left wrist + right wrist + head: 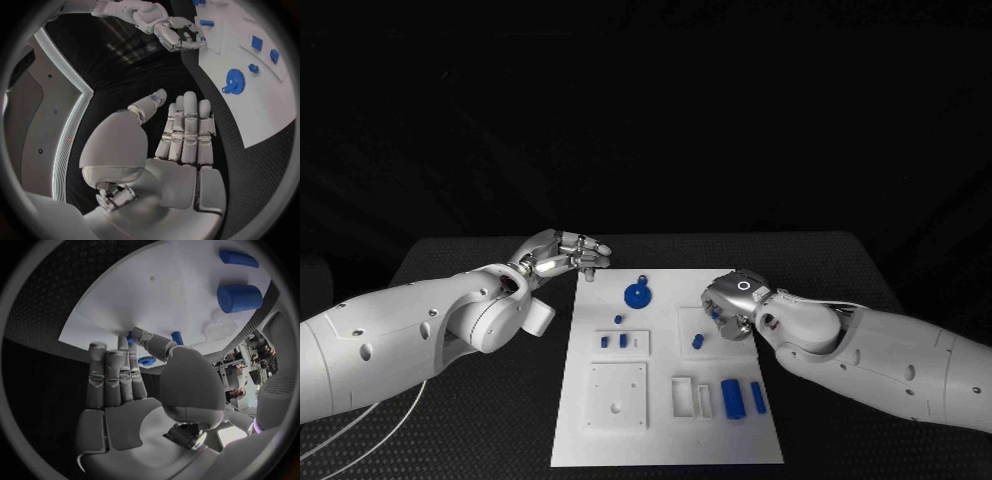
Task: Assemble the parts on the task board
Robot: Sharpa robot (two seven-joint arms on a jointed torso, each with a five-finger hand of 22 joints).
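The white task board (668,440) lies in the middle of the table. On it are a blue gear-like part (638,294) and several small blue parts, such as the pegs (615,341), near its middle. A blue cylinder (730,392) and a thinner blue pin (759,397) lie at its right. My right hand (733,297) is over the board's right side. Its thumb and a fingertip pinch a small blue part (129,338). My left hand (567,252) hovers by the board's far left corner, fingers partly curled, holding nothing.
A raised white square plate (617,395) with holes and white slotted frames (689,396) sit on the board's near half. Black table (473,430) surrounds the board on both sides. The gear (234,80) lies just beyond my left hand's fingertips.
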